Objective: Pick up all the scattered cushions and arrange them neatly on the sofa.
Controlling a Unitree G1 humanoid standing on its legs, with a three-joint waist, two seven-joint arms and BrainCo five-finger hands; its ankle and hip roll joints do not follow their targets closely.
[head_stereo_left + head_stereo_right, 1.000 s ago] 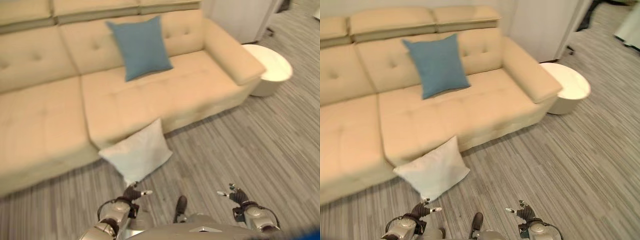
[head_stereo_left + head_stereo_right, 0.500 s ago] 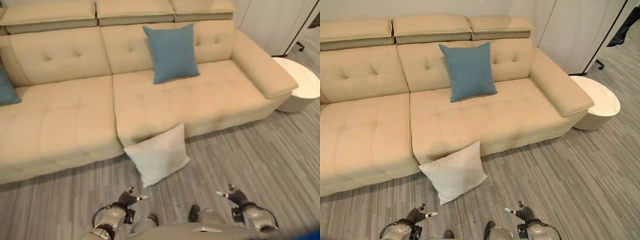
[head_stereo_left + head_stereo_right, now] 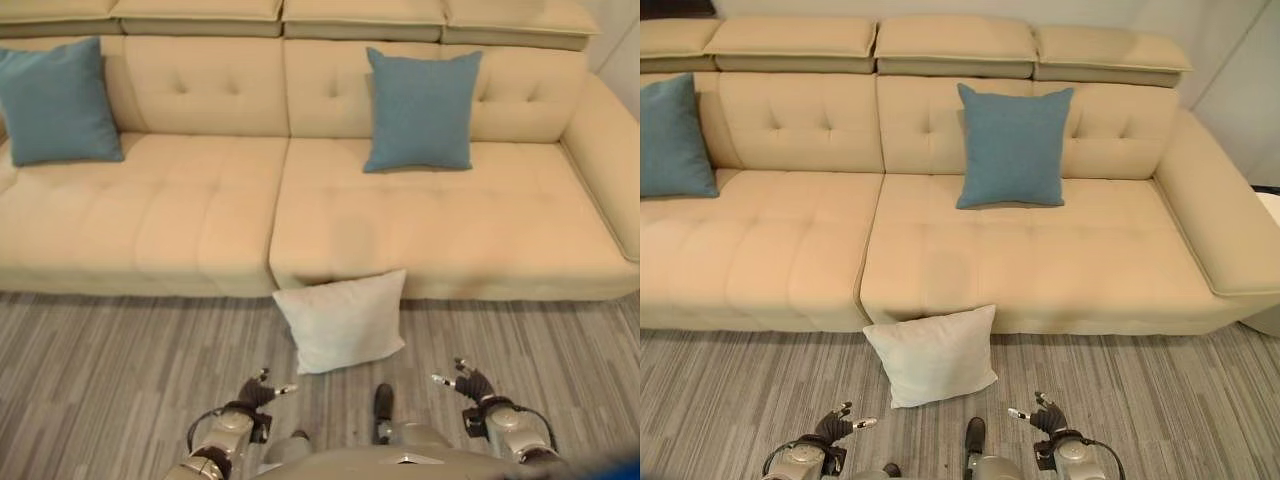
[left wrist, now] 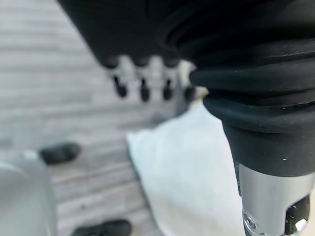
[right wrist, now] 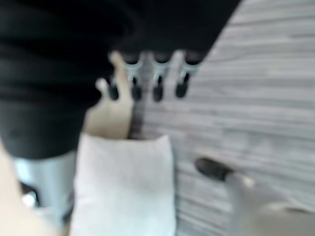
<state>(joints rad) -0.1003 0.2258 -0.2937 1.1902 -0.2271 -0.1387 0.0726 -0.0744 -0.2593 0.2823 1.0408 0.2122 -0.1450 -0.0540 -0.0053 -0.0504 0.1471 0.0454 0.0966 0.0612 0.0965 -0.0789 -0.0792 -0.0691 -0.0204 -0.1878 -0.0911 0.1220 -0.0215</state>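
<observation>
white cushion [image 3: 931, 356]: lies on the floor, its upper edge touching or just under the front of the sofa base, near the seam between the two seat sections; tilted a little, one corner toward 7 o'clock.
blue cushion, middle [image 3: 1013, 146]: stands upright on the sofa seat, leaning on the backrest, at 12 to 1 o'clock from the white cushion.
blue cushion, far left [image 3: 673, 138]: upright against the backrest at the sofa's left end, at 10 o'clock from the white cushion, well apart from the other blue one.
sofa [image 3: 790, 250]: long, beige, tufted, with headrest pads along the top and an armrest at its right end.
floor [image 3: 1160, 400]: grey striped boards in front of the sofa.
left hand [image 3: 836, 426]: low at 7 o'clock from the white cushion, near it but not touching; fingers straight and spread, holding nothing. Its wrist view shows the white cushion [image 4: 187, 172] past the fingertips [image 4: 143, 91].
right hand [image 3: 1044, 416]: low at 5 o'clock from the white cushion, apart from it; fingers relaxed and spread, empty. Its wrist view shows the white cushion [image 5: 125, 187] beyond the fingertips [image 5: 157, 91].
</observation>
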